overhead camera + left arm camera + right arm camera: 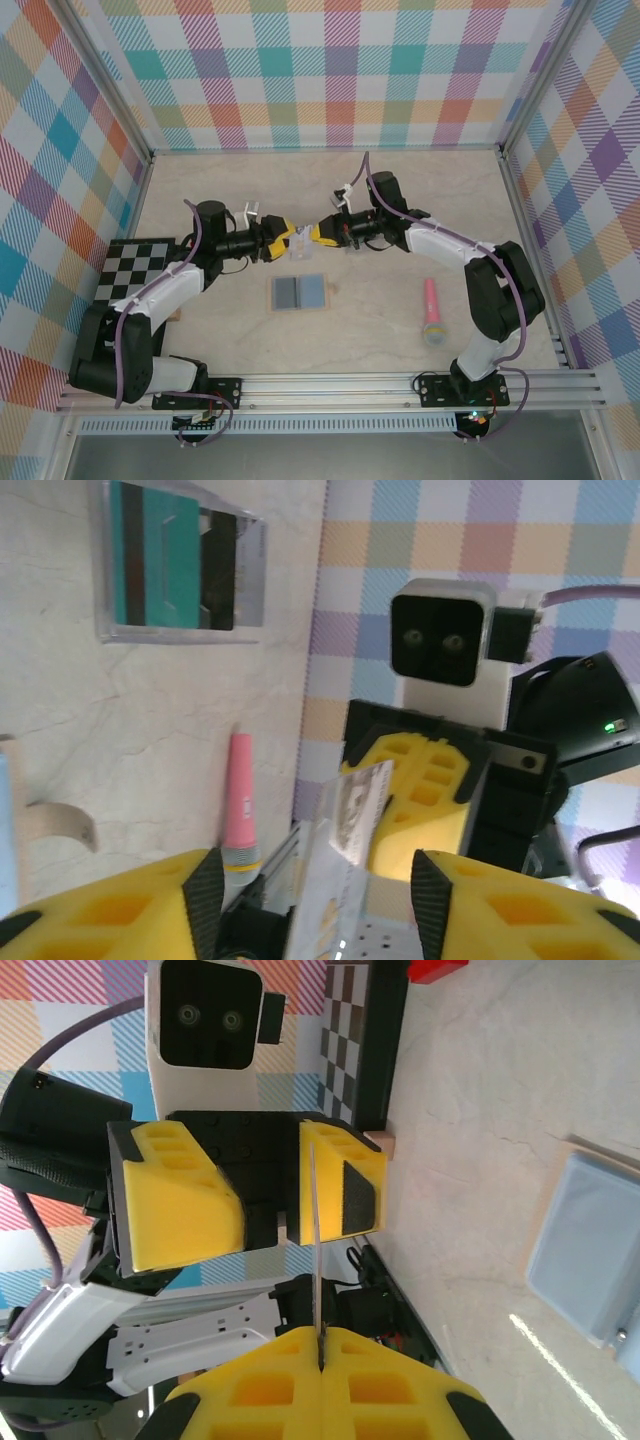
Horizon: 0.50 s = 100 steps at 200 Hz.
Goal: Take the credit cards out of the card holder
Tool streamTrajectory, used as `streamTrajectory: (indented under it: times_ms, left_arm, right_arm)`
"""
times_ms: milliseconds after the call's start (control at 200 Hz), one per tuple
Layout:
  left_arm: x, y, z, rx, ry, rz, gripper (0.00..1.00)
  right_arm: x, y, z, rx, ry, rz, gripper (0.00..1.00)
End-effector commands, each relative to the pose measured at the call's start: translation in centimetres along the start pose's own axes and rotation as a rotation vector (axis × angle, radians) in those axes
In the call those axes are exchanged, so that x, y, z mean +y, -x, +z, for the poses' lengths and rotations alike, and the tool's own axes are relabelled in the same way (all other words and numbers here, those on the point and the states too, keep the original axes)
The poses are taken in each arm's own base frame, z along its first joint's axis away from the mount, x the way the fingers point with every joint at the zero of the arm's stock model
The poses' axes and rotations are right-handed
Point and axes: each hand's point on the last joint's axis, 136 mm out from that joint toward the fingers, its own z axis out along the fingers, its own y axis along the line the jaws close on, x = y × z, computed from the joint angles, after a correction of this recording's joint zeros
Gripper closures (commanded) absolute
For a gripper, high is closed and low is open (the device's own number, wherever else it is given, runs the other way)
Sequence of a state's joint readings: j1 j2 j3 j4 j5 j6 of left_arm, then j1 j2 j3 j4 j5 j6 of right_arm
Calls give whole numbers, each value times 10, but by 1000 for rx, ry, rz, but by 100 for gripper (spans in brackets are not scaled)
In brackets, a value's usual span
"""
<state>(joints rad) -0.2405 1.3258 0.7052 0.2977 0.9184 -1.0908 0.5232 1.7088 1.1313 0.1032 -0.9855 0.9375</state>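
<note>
Right pincer [320, 1340] clamped on a thin card [355, 800], left pincer [315, 890] spread wide astride it: releasing before the left closes would drop the card to the desk [380, 330] beneath.

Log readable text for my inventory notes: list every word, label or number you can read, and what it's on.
None legible.
Pale card in the right hand: grey print, too blurred to read.
Teal card in the clear box: dark stripe, no text visible.

Card holder [298, 292] lies mid-table, board [135, 270] to its L, toy mic [433, 312] to R
</note>
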Motion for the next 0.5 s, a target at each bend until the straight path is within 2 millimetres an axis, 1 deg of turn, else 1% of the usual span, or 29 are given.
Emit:
streamTrajectory:
  times_ms: [0,100,250,270,330,380,445,495]
  left_arm:
    - [-18,-6,-1,15,-66,36,58]
    - [-22,-5,1,6,-77,41,72]
    - [-32,-1,2,-29,-109,59,96]
    - [-33,0,2,-33,-110,58,100]
    - [-35,0,3,-43,-114,59,100]
    - [-37,1,4,-55,-115,58,100]
    - [-38,2,4,-68,-114,55,100]
    - [-39,3,4,-83,-112,51,100]
  right_arm:
    - [19,-1,-3,15,69,-25,100]
    - [22,0,-3,13,77,-27,100]
    - [26,0,-4,13,85,-35,100]
    - [27,-1,-3,13,88,-40,97]
    - [29,-1,-4,2,86,-54,85]
    - [32,-2,-3,-3,86,-60,79]
    - [34,-2,-2,-3,90,-59,75]
    - [36,-3,0,0,95,-58,75]
